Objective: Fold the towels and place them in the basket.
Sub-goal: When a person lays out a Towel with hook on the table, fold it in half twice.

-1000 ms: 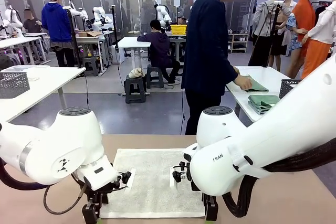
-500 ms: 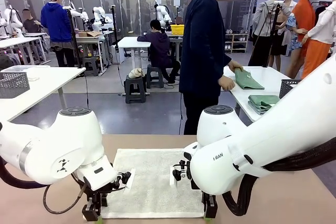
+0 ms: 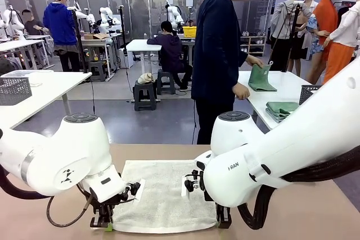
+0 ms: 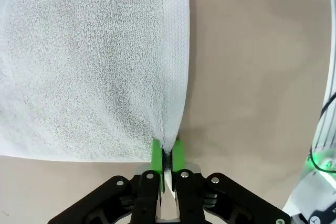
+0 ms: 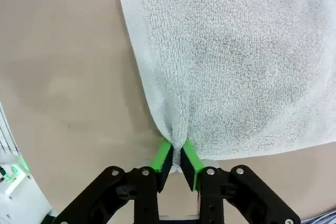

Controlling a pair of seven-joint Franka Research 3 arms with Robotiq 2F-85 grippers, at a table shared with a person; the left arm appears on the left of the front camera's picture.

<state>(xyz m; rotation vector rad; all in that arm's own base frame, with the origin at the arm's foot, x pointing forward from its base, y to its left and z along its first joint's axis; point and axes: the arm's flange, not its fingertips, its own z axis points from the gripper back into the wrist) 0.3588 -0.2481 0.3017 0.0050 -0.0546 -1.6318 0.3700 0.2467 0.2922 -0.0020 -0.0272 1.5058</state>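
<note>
Towel (image 3: 163,195) spread at near edge of desk (image 3: 157,151), left gripper (image 4: 167,156) pinching its near-left corner, right gripper (image 5: 177,157) pinching its near-right corner.

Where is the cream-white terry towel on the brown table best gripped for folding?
At its two near corners, coming from the robot's side: the cream-white terry towel lies flat, so only thin edges offer a pinch. The left gripper and right gripper are shut there.
</note>
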